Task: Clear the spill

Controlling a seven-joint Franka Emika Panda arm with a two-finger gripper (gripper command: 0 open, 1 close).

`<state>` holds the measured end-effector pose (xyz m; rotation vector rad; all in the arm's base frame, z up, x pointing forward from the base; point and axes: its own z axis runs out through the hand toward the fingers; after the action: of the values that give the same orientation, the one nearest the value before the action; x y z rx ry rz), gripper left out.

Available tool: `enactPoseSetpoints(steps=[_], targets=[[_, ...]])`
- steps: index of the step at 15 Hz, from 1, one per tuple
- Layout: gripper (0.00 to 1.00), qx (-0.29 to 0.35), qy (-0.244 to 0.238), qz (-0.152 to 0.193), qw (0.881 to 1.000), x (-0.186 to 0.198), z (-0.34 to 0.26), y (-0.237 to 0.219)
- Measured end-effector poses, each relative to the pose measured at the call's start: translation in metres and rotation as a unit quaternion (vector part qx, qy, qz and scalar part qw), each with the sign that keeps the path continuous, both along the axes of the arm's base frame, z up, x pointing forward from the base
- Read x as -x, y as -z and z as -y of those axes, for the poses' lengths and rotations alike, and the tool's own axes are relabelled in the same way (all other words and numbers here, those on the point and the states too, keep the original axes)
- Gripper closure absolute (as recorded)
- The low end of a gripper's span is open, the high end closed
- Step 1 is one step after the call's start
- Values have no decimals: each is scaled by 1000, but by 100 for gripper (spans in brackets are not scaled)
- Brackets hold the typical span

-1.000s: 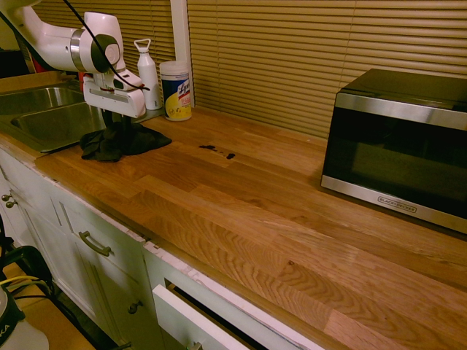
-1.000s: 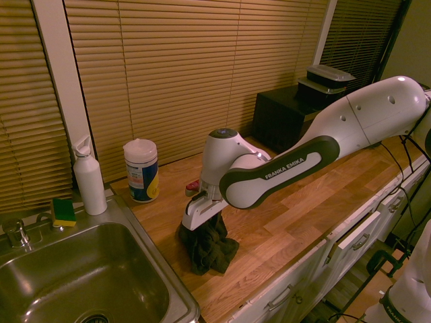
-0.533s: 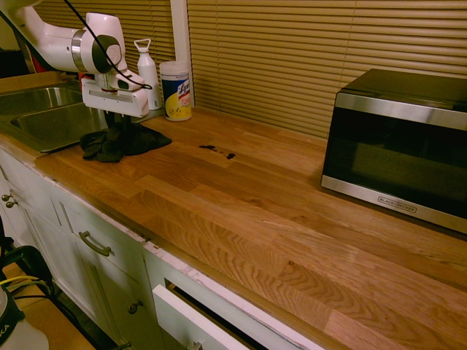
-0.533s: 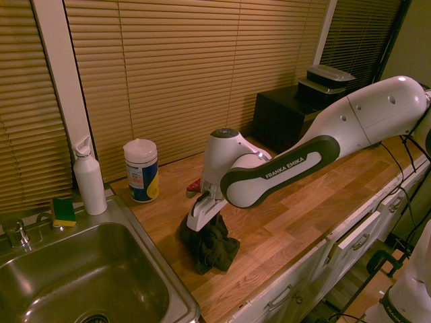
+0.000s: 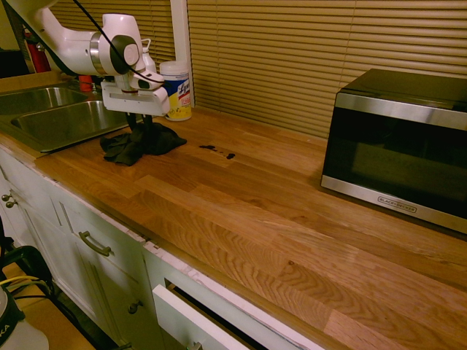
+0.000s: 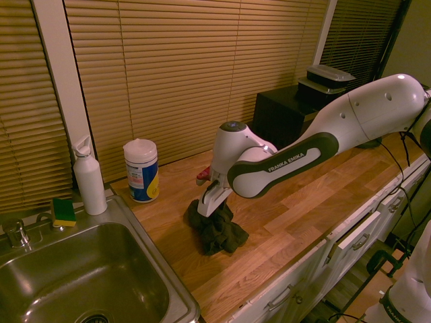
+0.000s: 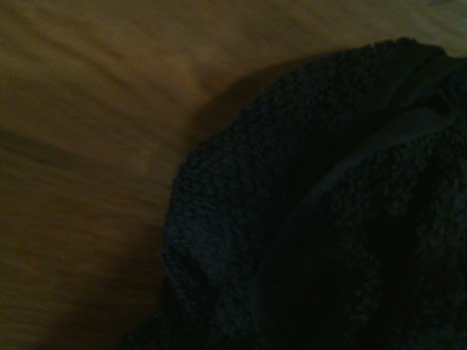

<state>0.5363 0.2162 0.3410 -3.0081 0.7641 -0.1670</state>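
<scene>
A short streak of small dark blotches, the spill (image 5: 217, 151), lies on the wooden counter (image 5: 241, 211). A crumpled dark rag (image 5: 139, 144) rests on the counter to the left of it, a small gap away. My gripper (image 5: 144, 122) stands over the rag and is shut on a raised fold of it. In the second exterior view the gripper (image 6: 214, 205) pinches the top of the rag (image 6: 219, 231), and the arm hides the spill. The wrist view is filled by the rag's (image 7: 328, 211) dark fuzzy cloth over wood.
A steel sink (image 5: 51, 117) is set into the counter's left end. A wipes canister (image 5: 176, 89) and a white bottle (image 6: 89, 178) stand by the blinds, a sponge (image 6: 64, 211) by the tap. A black microwave (image 5: 401, 142) occupies the right.
The gripper closed on the rag and dragged it along the counter away from the sink, toward the spill. The rag has bunched up under the fingers.
</scene>
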Motion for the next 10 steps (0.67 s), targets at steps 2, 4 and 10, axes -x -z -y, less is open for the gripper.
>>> enactPoseSetpoints(steps=[2, 4, 10], targets=[[100, 6, 16, 7, 1000, -10, 24, -1], [100, 9, 32, 11, 999, -20, 49, -2], [100, 7, 71, 23, 997, -54, 122, -2]])
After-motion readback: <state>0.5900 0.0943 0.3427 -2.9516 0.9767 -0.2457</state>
